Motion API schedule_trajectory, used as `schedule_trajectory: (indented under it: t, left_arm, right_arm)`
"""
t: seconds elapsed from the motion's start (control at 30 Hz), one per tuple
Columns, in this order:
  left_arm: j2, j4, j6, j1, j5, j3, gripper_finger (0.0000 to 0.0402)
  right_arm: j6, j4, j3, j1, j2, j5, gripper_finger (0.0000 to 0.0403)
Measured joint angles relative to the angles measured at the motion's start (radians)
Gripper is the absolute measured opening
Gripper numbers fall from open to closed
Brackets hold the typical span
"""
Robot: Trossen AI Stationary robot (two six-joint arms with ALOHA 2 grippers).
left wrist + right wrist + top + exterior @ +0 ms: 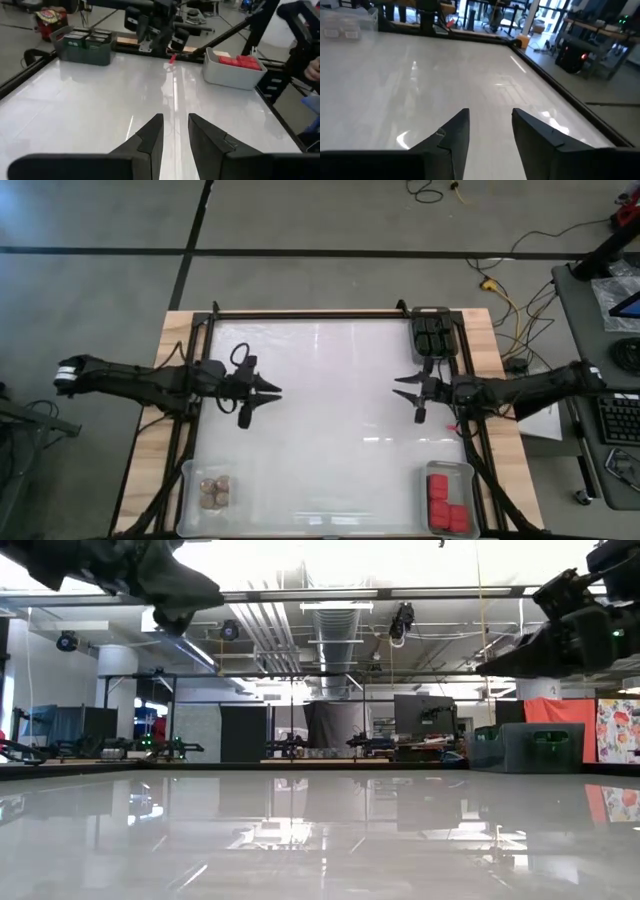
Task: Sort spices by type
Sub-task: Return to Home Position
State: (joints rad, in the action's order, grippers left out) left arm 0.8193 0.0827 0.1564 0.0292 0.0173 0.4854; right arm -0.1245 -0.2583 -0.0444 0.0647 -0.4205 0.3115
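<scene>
The spices sit sorted in three clear bins. Round tan-lidded jars [215,492] fill the bin at the near left corner. Red-topped blocky ones [445,502] [240,61] are at the near right. Black ones [433,332] [87,41] are at the far right. My left gripper [272,392] [175,127] hovers slightly open and level over the table's left half, with nothing in it. My right gripper [398,386] [491,122] hovers over the right half, facing it, fingers open and nothing between them. Only the left one is well clear of the bins.
The white tabletop [330,420] lies bare between the two grippers. A dark frame rail [300,314] runs along the far edge and down both sides. A desk with a keyboard [620,420] stands off the table to the right.
</scene>
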Motion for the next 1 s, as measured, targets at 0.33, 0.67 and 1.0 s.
schedule_trajectory:
  t: [0.33, 0.67, 1.0]
  left_arm:
    - [-0.221, 0.036, -0.052, -0.006, -0.009, -0.173, 0.0075]
    - [-0.467, 0.197, -0.137, -0.007, 0.026, -0.431, 0.0075]
    - [-0.611, 0.079, -0.158, -0.005, -0.006, -0.421, 0.0075]
  right_arm:
    - [-0.008, 0.323, -0.007, 0.000, 0.409, -0.114, 0.0089]
    - [-0.022, 0.319, -0.003, -0.001, 0.347, -0.154, 0.0036]
    - [0.006, 0.319, -0.002, -0.002, 0.320, -0.147, 0.0040]
